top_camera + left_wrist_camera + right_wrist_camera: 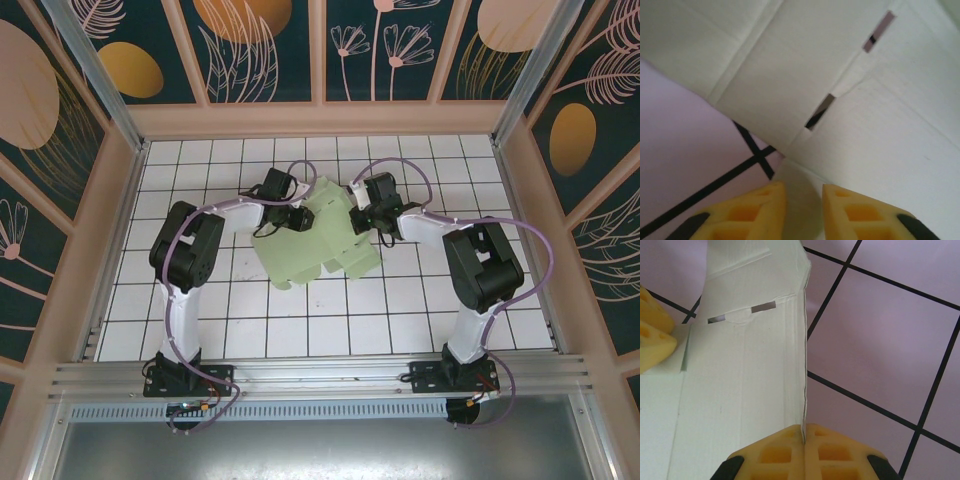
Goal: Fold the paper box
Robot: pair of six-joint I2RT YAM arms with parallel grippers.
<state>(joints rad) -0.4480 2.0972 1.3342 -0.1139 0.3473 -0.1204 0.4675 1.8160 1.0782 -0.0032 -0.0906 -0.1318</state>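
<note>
**Inspector:** Enclosure first. Report the walls (260, 45).

**Assistant:** Dark teal panels on the left, far and right sides. They are printed with pale pink flower outlines and with orange and peach discs, and are set in a light wooden frame (320, 118).

**Inspector:** Surface?

**Assistant:** The table (200, 325) has white square tiles with thin black grid lines (860, 400). In the wrist views the tiles read faintly lilac. A ribbed metal rail (320, 375) runs along the near edge, with both arm bases bolted at it.

**Inspector:** Location of the paper box (315, 245)?

**Assistant:** Middle of the table, a little toward the far side, between the two arms. It is pale green card, partly folded, with flaps spreading toward the near side. Narrow slots (763, 307) are cut along one crease.

**Inspector:** Left gripper (803, 189)?

**Assistant:** At the far left part of the card. Its yellow fingers stand a little apart with a narrow gap between them, and a card flap lies just beyond the tips. Nothing is pinched.

**Inspector:** Right gripper (804, 427)?

**Assistant:** At the far right part of the card. Its fingers are pressed together on an edge of the card, and the sheet runs straight out from between the pads.
</note>
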